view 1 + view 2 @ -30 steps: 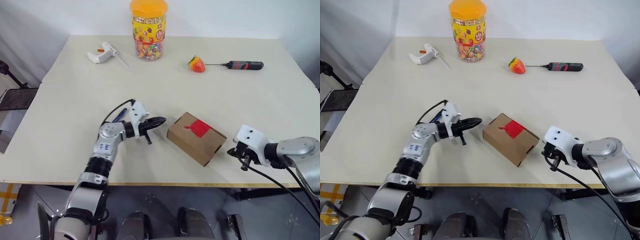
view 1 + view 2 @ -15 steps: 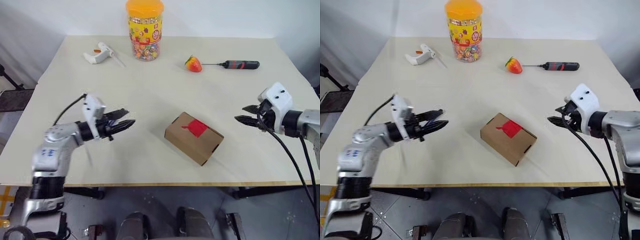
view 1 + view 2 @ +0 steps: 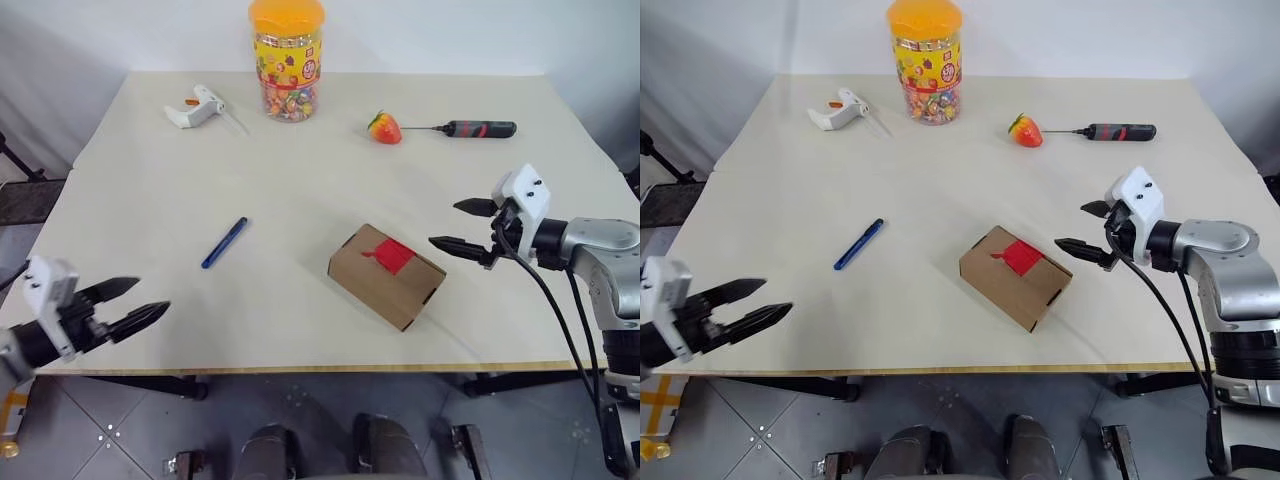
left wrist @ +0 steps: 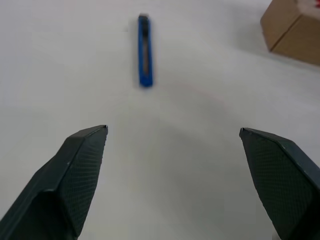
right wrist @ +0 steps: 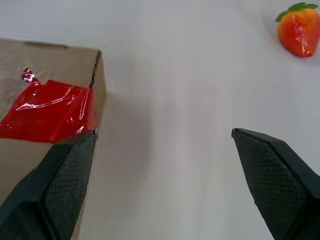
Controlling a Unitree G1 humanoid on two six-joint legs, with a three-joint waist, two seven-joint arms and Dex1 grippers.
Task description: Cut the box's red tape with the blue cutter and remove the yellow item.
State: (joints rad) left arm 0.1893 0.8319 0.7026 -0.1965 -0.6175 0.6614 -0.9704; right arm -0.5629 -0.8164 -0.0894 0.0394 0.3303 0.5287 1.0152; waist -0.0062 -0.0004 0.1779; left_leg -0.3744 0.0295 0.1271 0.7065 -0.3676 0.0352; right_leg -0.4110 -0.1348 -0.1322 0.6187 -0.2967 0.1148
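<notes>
The brown box (image 3: 388, 275) lies closed near the table's front, with the red tape (image 3: 393, 254) across its top seam. The blue cutter (image 3: 224, 242) lies free on the table to the box's left. My left gripper (image 3: 132, 304) hangs open and empty above the table's front left corner, well away from the cutter (image 4: 145, 51). My right gripper (image 3: 460, 226) is open and empty just right of the box, above the table, pointing at it. The right wrist view shows the tape (image 5: 47, 111) beside one finger. The yellow item is hidden.
At the back of the table (image 3: 300, 170) stand an orange-lidded candy jar (image 3: 288, 60), a white pistol-shaped tool (image 3: 196, 107), a strawberry (image 3: 385, 128) and a black-and-red screwdriver (image 3: 480, 129).
Both grippers went from shut to open. The left arm drew back and left, to above the table's corner, leaving the cutter on the table. The right gripper rose and moved in beside the box.
</notes>
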